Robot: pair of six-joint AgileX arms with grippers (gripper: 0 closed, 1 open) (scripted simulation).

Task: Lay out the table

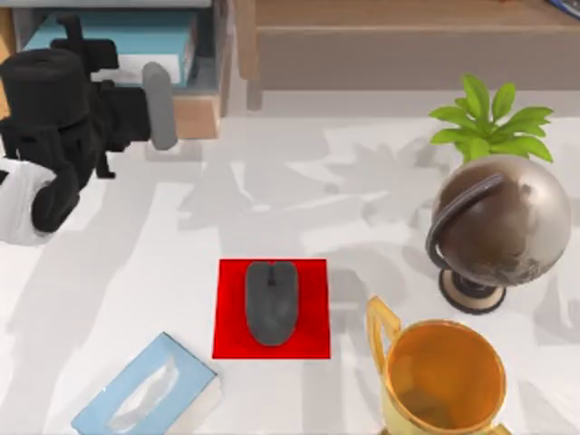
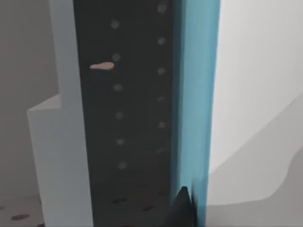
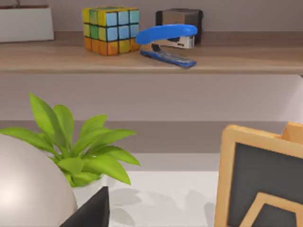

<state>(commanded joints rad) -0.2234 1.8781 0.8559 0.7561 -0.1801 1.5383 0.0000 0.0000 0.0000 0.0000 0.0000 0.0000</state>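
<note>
**Black left gripper at the shelf, reaching for a book**

Black and bulky, our left gripper (image 1: 156,106) sits at the far left corner of the white table (image 1: 136,263), pushed up against the wooden shelf unit (image 1: 204,109). Directly ahead of it in the left wrist view stands a book (image 2: 194,94) with a bright blue edge and a blue cover; one fingertip (image 2: 182,208) shows dark against that blue edge. We cannot tell whether the fingers are spread or closed on anything.

Farther out from the tool, toward the table's middle, a grey computer mouse (image 1: 271,302) lies on a red mat (image 1: 313,340), with a pale blue tissue box (image 1: 145,394) just beside the mat. Well beyond these, at the right, stand a gold trophy cup (image 1: 444,381), a bronze globe (image 1: 503,222) and a green potted plant (image 1: 489,118). Our right arm looks parked near that side; its wrist view takes in a Rubik's cube (image 3: 111,29) and a blue stapler (image 3: 166,43) on a high shelf.

As we judge it, the risk is a shallow hold on the book's thin edge: it could slip or tip against the shelf wall when drawn out.
</note>
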